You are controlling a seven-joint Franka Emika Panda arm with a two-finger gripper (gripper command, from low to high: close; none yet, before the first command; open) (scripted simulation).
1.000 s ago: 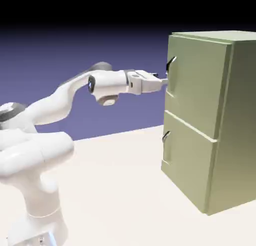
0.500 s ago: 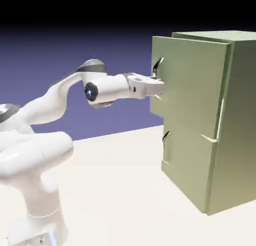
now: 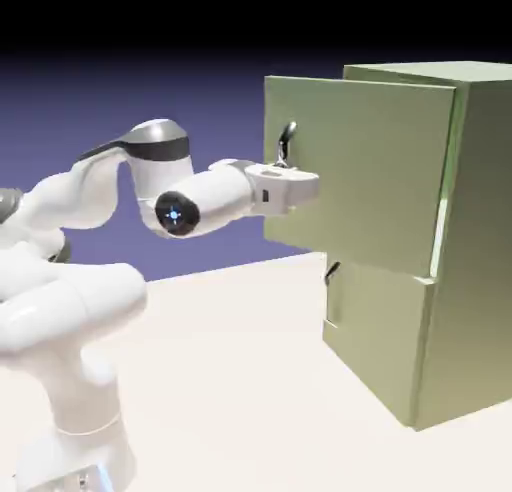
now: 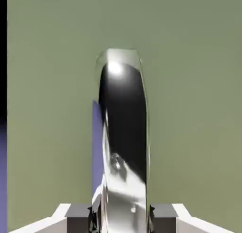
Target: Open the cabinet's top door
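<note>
The cabinet is sitting on the table, its top door swinging partly out in the exterior view; only the hand view is showing the jaws gripping its shiny dark handle.

Handle mirror-glossy, probably metal; top door matt, smooth.
</note>
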